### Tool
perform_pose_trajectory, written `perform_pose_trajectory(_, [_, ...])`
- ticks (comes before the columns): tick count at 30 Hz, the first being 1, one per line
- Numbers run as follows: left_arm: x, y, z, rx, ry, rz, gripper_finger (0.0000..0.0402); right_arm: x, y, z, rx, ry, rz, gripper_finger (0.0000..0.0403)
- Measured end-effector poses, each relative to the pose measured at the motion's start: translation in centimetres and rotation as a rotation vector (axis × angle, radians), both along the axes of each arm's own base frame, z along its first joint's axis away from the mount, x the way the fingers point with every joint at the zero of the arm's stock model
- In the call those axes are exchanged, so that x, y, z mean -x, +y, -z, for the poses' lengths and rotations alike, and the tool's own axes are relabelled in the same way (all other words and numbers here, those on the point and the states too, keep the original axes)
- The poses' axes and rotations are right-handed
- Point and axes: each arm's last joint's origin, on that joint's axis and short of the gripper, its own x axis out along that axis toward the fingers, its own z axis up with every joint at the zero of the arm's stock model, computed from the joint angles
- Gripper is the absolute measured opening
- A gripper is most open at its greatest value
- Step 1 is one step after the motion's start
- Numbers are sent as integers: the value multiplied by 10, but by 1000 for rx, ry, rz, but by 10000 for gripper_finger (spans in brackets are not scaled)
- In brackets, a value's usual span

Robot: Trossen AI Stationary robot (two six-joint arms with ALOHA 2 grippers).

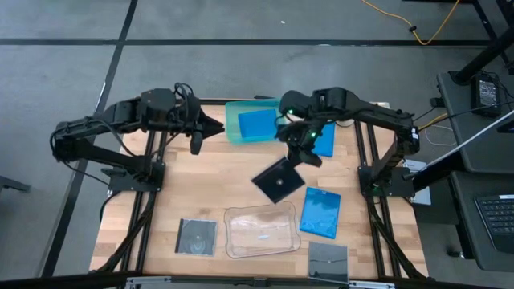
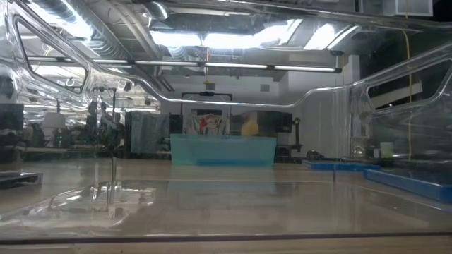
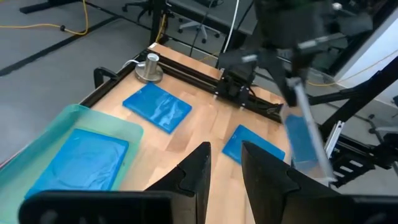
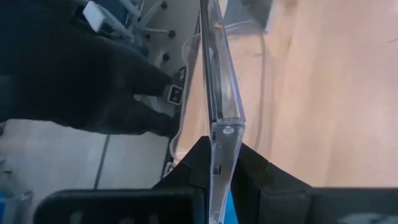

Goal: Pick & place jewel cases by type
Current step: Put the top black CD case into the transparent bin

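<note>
While my right gripper (image 1: 299, 152) hangs over the middle of the table, its fingers are clamped on the edge of a dark square jewel case (image 1: 278, 180), which tilts out below it in the high view. From the right wrist camera I look straight down the thin clear edge of that case (image 4: 219, 93), pinched between the two dark fingers (image 4: 189, 168). The left wrist camera catches the same case (image 3: 303, 134) on edge beyond my left fingers.

My left gripper (image 1: 195, 143) sits above the far left part of the table, just beside the teal tray (image 1: 234, 128). Its fingers (image 3: 198, 168) stand a narrow gap apart with nothing between them.

One blue case (image 1: 257, 123) lies flat inside the teal tray. A second blue case (image 1: 325, 139) lies on the wood just right of the tray, partly under the right arm. A third blue case (image 1: 320, 212) lies nearer the front, just right of the clear tray (image 1: 233, 241), which sits at the front centre.

A second dark square case (image 1: 197, 237) lies flat at the front left, just beside the clear tray. A third dark case (image 1: 328, 261) lies at the front right edge, below the third blue one.

At table height I see the teal tray (image 2: 222, 149) across the far side, and blue cases (image 2: 409, 182) low at the right.
</note>
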Motion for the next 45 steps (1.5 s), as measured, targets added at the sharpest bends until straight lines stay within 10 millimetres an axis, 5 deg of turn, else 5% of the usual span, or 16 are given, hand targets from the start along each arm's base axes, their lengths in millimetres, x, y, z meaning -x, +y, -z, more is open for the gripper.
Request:
perform_pose_trajectory(6, [3, 9, 2, 3, 20, -1, 82, -20, 25, 19, -30, 95, -45, 40])
perform_pose_trajectory(17, [5, 12, 7, -42, 86, 38, 82, -74, 71, 98, -32, 291, -168, 40])
perform_pose_trajectory(25, [8, 12, 12, -55, 141, 54, 82, -93, 89, 139, -27, 367, -207, 40])
perform_pose_trajectory(32, [8, 11, 12, -49, 143, 53, 82, -100, 98, 161, -19, 403, -245, 40])
perform_pose_trajectory(45, [8, 11, 12, -48, 143, 52, 82, -96, 111, 173, 68, 396, -354, 48])
